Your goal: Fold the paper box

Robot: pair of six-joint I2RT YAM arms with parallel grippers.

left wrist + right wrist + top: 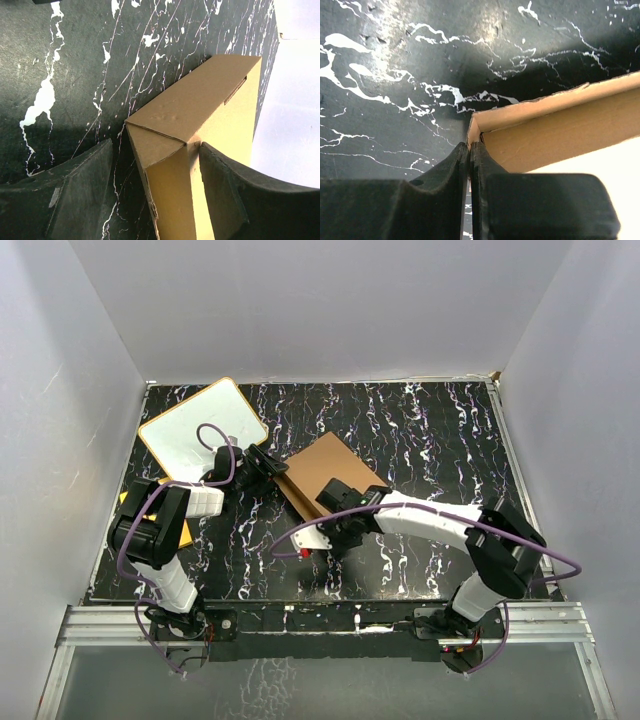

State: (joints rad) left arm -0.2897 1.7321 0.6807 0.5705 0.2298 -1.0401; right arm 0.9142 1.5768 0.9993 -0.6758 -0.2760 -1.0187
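Paper box (325, 470): brown card, lay near the middle of the tabletop (430, 440), skewed to its edges. Walls up on the sides I could see. From the left wrist view one corner looked tucked, with the end flap folded over and its seam showing. Lid state not clear from any view.

My left tool (155, 165): jaws apart, straddling that tucked corner. One finger (225, 195) lay against the box's side wall; the other finger (75, 190) stood off it over bare tabletop. Nothing clamped.

My right tool (470, 150): jaws together, tips right at another corner of the box, at the top of the wall. Could not tell whether any edge of card was nipped between them; it looked like one was.

White board with orange rim (200, 425): well behind the left tool, apart from the box.

Risks, as I judged them:
- The box sat loose on a smooth tabletop. A push from one side only would slide or spin it rather than fold it.
- Closing the left tool square on the corner could crush the tuck or pop the flap out.
- The right tool, closed and pressing at the wall's top, could splay the wall outward or crease it off its score line.
- A slide toward the board could catch the box on its rim.
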